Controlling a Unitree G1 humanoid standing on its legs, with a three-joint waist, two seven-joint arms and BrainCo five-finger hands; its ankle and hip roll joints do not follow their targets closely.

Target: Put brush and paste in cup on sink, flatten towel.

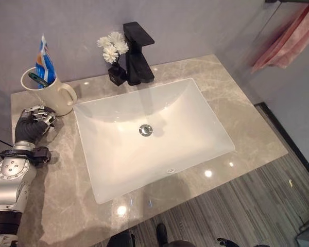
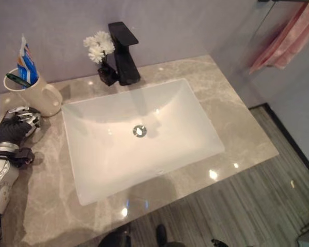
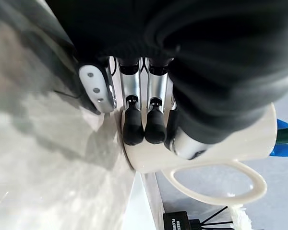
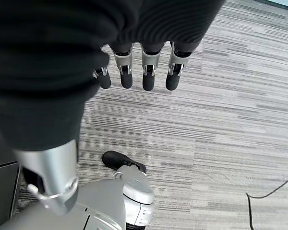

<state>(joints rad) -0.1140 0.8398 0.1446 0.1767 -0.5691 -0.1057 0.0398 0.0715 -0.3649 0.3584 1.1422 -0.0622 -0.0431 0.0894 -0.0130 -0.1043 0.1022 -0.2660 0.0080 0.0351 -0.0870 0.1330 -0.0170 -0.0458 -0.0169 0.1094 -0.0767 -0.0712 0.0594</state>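
Both small items already stand in the cup, at the upper left of the head frames: the paste upright at the back, the brush leaning across the rim; so I judge the cup part done and the towel, hanging crumpled from the rail at the upper right, to be what is left.

To do this step well I would first draw my left hand clear of the cup without nudging it, since the mug sits near the basin's edge; a sideways drag could tip it toward the sink; lifting straight back seems safer. Then the towel wants a broad, flat palm to smooth it, not a pinch.

As to pose: the left hand rests low on the counter at the left of the frame, just beside the cup's base; in the left wrist view its fingertips lie curled in and close together against the cup's wall, touching or nearly so, clamped on nothing; I cannot tell if they press. The right hand hangs over the striped floor, fingers straight, slightly apart, holding nothing.
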